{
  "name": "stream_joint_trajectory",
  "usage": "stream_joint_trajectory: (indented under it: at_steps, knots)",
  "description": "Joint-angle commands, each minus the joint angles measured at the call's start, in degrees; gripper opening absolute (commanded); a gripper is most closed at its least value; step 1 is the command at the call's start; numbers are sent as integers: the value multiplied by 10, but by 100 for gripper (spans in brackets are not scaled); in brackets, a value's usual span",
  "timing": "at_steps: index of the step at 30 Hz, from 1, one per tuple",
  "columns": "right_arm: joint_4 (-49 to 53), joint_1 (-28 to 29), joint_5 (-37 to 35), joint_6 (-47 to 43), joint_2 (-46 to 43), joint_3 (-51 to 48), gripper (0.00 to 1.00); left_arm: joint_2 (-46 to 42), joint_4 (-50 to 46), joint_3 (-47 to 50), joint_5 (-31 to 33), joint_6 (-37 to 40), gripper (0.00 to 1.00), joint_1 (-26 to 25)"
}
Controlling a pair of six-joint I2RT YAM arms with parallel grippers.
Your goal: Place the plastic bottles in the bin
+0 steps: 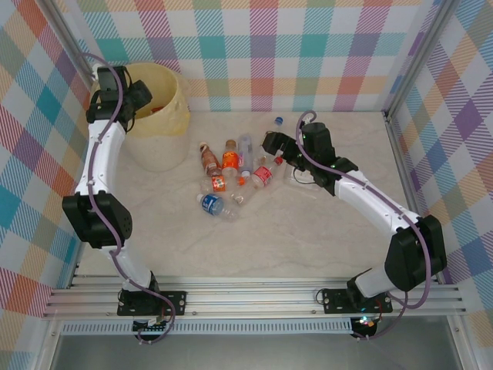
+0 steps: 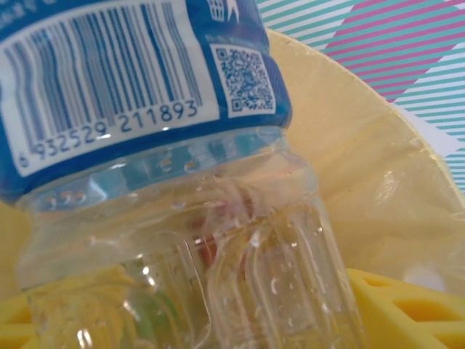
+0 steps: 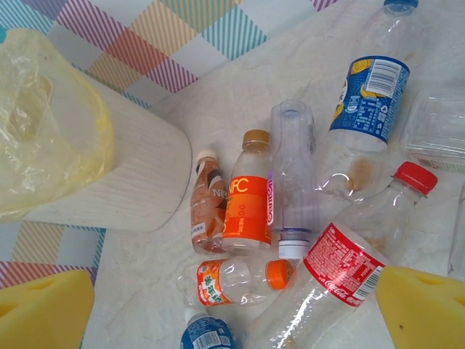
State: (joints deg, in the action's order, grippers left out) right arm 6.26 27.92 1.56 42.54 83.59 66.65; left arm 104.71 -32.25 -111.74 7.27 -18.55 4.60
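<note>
Your left gripper (image 1: 132,100), upper left in the top view, hangs over the tall white bin with its yellow bag (image 1: 163,146), a clear blue-label plastic bottle (image 2: 145,87) between its pads (image 2: 410,302) right above the bag, grip unclear; your right gripper (image 1: 271,143) gapes open.

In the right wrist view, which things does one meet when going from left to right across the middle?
Tall round white bin with a pale yellow bag → small brown-labelled plastic bottle → orange-labelled plastic bottle → clear plastic bottle with a white cap → blue-labelled plastic bottle → clear plastic box.
</note>
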Motion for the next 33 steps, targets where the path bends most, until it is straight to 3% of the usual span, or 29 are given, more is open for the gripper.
stream_joint_trajectory:
  at_steps: [1,4,8,12,17,25,33]
  knots:
    - [7,-1,-16,-20,-8,8,100,13,-38,-36,-41,-12,80,4]
    - [8,-1,-28,-27,-11,-2,100,9,-41,-48,-58,-15,92,4]
    - [9,-1,-35,-38,-15,-7,100,-10,-34,-48,-74,-13,100,4]
    - [9,-1,-38,-45,-21,-10,100,-31,-29,-46,-81,1,100,4]
    - [4,-1,-48,-48,-40,-26,100,-75,-10,-27,-136,1,100,4]
    - [-24,-1,-69,-86,-92,-92,100,-244,9,113,-178,-12,100,-34]
    - [-64,-1,-54,-114,-127,-161,100,-401,1,289,-96,-127,100,-117]
